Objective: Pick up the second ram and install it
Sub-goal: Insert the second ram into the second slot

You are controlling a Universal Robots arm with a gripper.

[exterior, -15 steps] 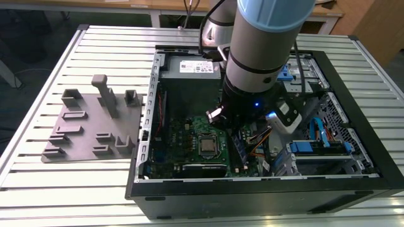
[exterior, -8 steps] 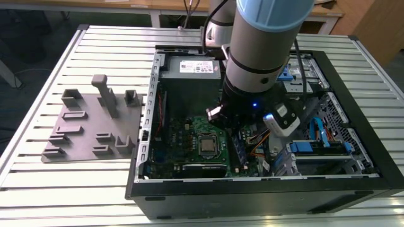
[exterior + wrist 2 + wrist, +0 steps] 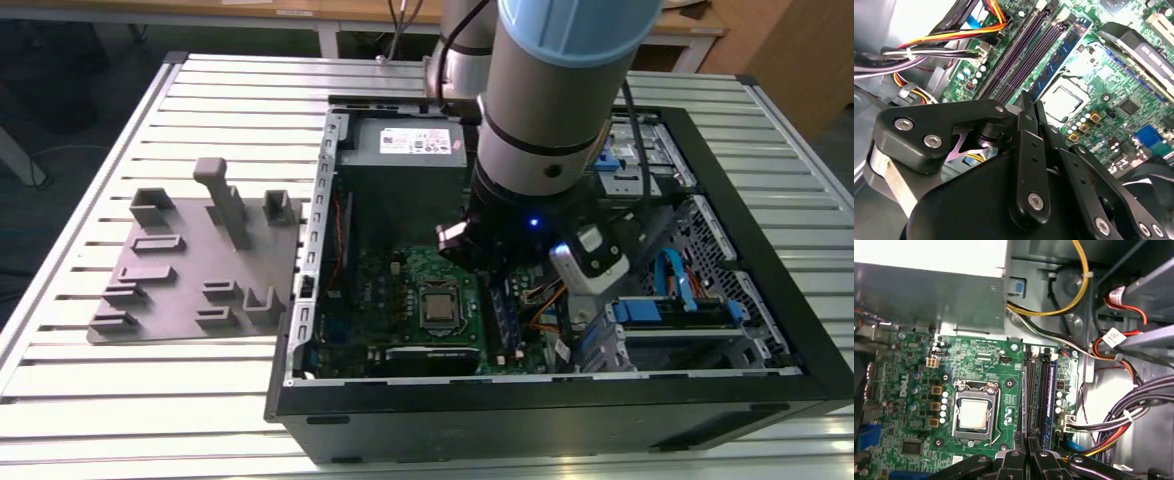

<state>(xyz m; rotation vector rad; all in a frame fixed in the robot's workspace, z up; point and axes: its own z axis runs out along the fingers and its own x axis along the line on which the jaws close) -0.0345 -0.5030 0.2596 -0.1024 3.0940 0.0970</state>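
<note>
My clenched gripper (image 3: 1031, 102) hovers at the 2nd memory stick (image 3: 1059, 55), standing among the slots (image 3: 1019, 50); seating stage, I judge, needing straight downward pressure.

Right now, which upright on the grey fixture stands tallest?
The slim post at the middle of the farther edge of the grey fixture plate in the exterior view; everything else on it stands far lower.

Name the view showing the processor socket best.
First wrist view: the processor socket sits whole and face-on. The second wrist view shows it slanted, partly behind the gripper; the exterior view, from farther off.
</note>
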